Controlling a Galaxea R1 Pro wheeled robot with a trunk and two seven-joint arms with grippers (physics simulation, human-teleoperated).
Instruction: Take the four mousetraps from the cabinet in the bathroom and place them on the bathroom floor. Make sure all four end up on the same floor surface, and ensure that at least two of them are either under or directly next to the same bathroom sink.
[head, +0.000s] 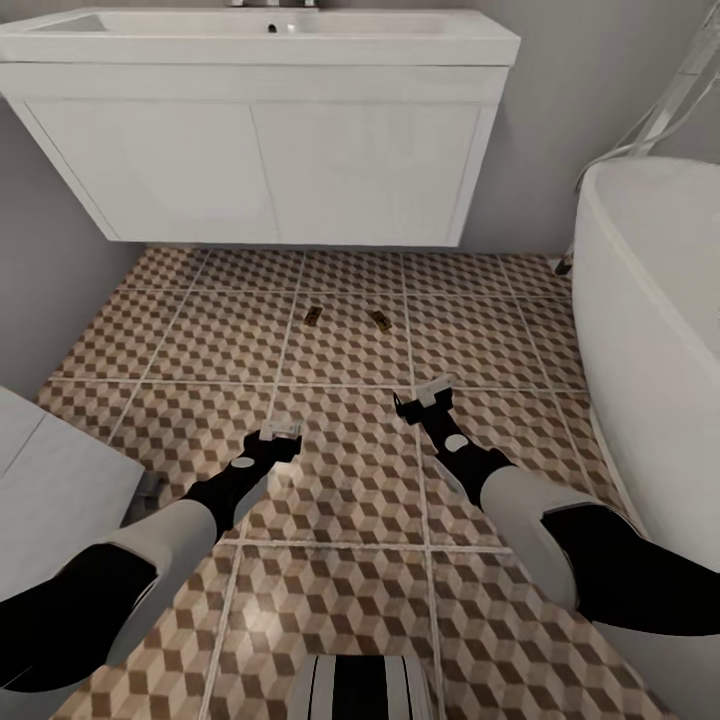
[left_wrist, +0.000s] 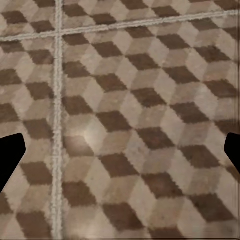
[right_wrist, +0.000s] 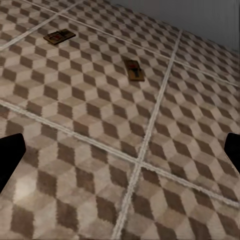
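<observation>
Both pincers empty, jaws spread wide: left pincer (head: 281, 433) and right pincer (head: 424, 396) hover low over the floor (head: 350, 480). Two mousetraps lie flat on the tiles ahead, one (head: 313, 316) beside the other (head: 381, 321), slightly apart, just before the sink (head: 260, 40).

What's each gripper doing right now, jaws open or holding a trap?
Left gripper: jaws open, empty, over the bathroom floor.
Right gripper: jaws open, empty; two mousetraps lie ahead.
</observation>
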